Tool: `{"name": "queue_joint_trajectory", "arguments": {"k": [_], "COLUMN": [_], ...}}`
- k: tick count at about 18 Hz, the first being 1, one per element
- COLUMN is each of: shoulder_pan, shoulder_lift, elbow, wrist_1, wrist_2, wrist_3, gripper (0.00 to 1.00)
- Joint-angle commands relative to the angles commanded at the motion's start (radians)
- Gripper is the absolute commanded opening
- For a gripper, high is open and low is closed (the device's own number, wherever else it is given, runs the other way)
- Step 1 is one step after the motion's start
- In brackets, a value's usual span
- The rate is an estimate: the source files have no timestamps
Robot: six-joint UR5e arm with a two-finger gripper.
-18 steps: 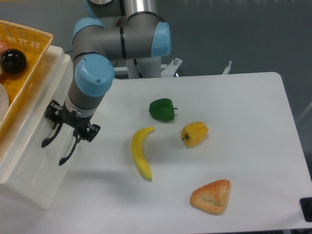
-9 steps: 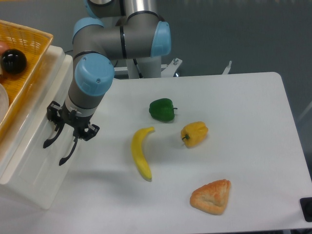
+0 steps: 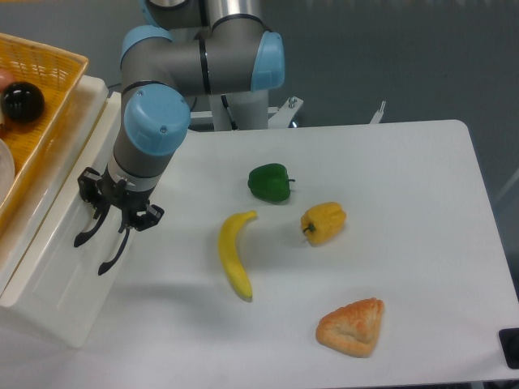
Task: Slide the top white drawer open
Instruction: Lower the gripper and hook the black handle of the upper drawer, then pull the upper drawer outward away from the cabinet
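The white cabinet (image 3: 57, 267) (image 3: 101, 243) is the biggest thing here, rising just behind my gripper, with the yellow woven basket (image 3: 36, 105) sitting on top of it, above and beyond me. The top white drawer (image 3: 61, 235) is directly under my fingers; its front faces toward the open table on my other side, and its long axis runs along the cabinet front, slanting toward the camera. My fingers are spread apart, hanging at the drawer front, and I cannot tell whether they hook the handle. I judge the drawer barely started, if at all: the pull outward is still to do. Off to my far side lie a banana (image 3: 234, 255), green pepper (image 3: 269, 182), yellow pepper (image 3: 323, 222) and pastry (image 3: 352, 327).
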Motion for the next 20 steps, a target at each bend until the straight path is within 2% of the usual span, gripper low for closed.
{"name": "queue_joint_trajectory", "arguments": {"k": [4,11,20], "shoulder_pan": [0.0,-0.002,0.002], "shoulder_lift": [0.0,0.0,0.0], "elbow": [0.0,0.0,0.005], "wrist_1": [0.0,0.0,0.0], "wrist_2": [0.0,0.0,0.0], "wrist_3": [-0.014,-0.012,-0.011], "gripper": [0.33,0.26,0.24]}}
